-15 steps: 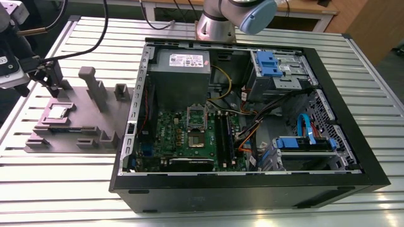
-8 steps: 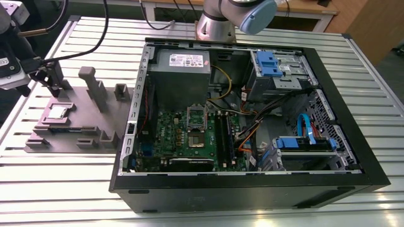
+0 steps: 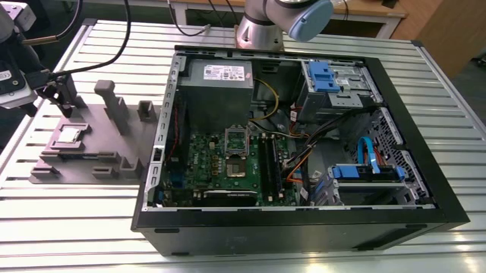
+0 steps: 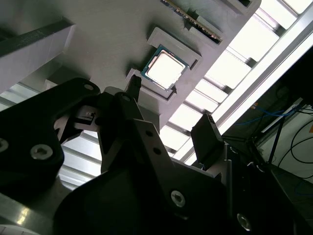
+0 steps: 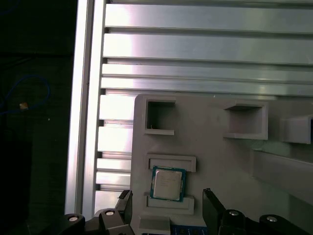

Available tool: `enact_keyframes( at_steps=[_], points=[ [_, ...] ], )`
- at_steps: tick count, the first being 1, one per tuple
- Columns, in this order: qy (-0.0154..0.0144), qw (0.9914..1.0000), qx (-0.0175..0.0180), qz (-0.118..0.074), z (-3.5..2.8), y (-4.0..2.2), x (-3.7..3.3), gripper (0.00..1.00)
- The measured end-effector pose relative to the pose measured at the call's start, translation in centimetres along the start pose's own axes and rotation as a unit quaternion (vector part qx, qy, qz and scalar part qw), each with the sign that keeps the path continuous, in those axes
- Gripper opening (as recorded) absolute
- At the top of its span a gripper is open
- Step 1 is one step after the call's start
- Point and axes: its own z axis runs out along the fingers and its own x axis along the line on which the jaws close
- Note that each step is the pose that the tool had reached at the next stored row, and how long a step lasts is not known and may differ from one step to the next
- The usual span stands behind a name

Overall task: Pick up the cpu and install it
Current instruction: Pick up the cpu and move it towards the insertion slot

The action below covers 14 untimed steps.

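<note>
The cpu (image 3: 70, 135) is a small square chip with a shiny metal top. It lies flat in a recess of the grey fixture plate (image 3: 114, 151) at the exterior view's left. My gripper (image 3: 62, 95) hangs above that plate, close to the chip. In both wrist views the cpu (image 4: 165, 67) (image 5: 167, 183) lies just ahead of my gripper (image 4: 171, 110) (image 5: 167, 204). The dark fingers (image 4: 134, 87) stand apart on either side of the chip's line, open, with nothing between them and no contact with the chip.
An open black computer case (image 3: 425, 170) holds the green motherboard (image 3: 220, 170), its silver socket frame (image 3: 237, 139) and a grey power supply (image 3: 218, 77). Upright posts (image 3: 110, 102) rise from the fixture plate. All of it rests on a slatted aluminium table (image 3: 76, 227).
</note>
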Motion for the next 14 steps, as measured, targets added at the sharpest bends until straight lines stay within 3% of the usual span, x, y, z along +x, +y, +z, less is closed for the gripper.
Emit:
enact_keyframes(
  at_steps=[8,14],
  points=[
    [-0.0001,1.00000,0.0000,0.000,0.18,-0.01,-0.01,0.68],
    [-0.0002,1.00000,0.0001,0.003,1.09,-0.07,-0.15,0.68]
  ],
)
